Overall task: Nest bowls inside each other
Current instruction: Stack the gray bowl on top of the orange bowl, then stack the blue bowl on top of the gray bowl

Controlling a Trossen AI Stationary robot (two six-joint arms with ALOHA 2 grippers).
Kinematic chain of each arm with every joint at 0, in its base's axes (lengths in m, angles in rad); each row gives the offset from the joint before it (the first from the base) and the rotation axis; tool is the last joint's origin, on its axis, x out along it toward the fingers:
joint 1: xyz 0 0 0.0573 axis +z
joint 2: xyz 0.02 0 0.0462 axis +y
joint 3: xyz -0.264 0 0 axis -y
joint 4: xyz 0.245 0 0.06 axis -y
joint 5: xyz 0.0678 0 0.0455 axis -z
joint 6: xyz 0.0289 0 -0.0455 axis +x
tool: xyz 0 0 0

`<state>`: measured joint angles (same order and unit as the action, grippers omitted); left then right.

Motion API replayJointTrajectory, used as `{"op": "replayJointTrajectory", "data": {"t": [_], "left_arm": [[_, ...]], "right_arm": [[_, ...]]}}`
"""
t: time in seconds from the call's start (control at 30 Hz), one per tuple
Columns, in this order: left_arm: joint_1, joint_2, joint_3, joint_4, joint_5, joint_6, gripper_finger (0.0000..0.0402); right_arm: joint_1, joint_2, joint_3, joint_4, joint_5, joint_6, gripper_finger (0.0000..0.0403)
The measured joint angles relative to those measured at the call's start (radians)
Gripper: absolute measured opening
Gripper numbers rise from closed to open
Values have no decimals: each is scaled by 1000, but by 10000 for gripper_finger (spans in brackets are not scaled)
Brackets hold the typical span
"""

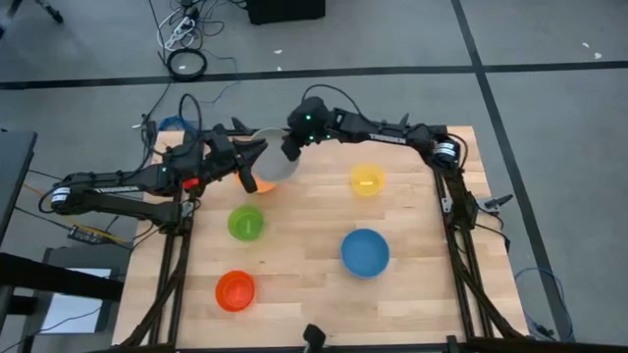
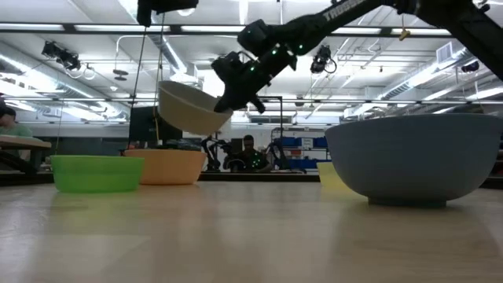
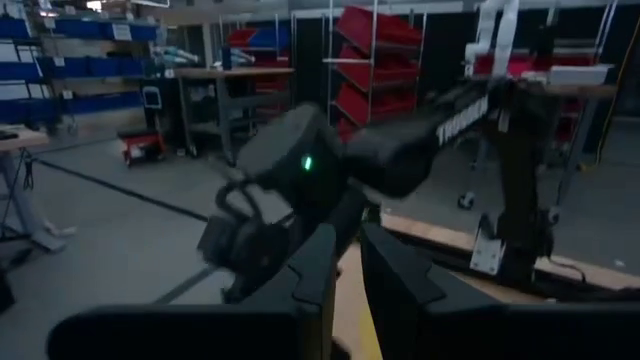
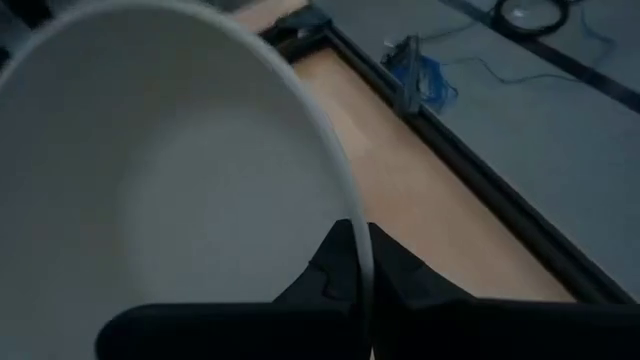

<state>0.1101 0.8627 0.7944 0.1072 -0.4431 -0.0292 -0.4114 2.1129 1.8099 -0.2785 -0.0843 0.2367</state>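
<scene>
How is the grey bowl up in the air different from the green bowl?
The grey bowl hangs above the table, tilted, its rim pinched by the right claw; the green bowl sits flat on the table, untouched. The grey bowl is at the table's far edge, partly over the orange bowl; the green bowl lies nearer the middle. The grey one looks wider. Both are round and empty.

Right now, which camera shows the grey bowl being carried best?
The low view: the grey bowl hangs tilted, clear of the table, in the right gripper. Right wrist shows fingers pinching its rim; high view shows it partly hidden; left wrist doesn't show it.
</scene>
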Motion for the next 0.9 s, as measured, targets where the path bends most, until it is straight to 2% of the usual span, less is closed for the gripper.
{"op": "replayJointTrajectory", "data": {"t": [0.17, 0.47, 0.57, 0.7, 0.9], "left_arm": [[0, 0, 0, -1, 3, 0, 60], [0, 0, 0, -25, 3, -1, 60], [0, 0, 0, -39, 3, -4, 60], [0, 0, 0, -64, 3, -4, 60], [0, 0, 0, -82, 3, -7, 60]], "right_arm": [[6, 73, 38, 77, -18, 28, 0], [19, 248, 213, 60, -42, 39, 5], [26, 280, 259, 12, -44, 11, 30], [32, 288, 282, -42, -36, -8, 86], [32, 258, 283, -69, 40, -49, 157]]}}
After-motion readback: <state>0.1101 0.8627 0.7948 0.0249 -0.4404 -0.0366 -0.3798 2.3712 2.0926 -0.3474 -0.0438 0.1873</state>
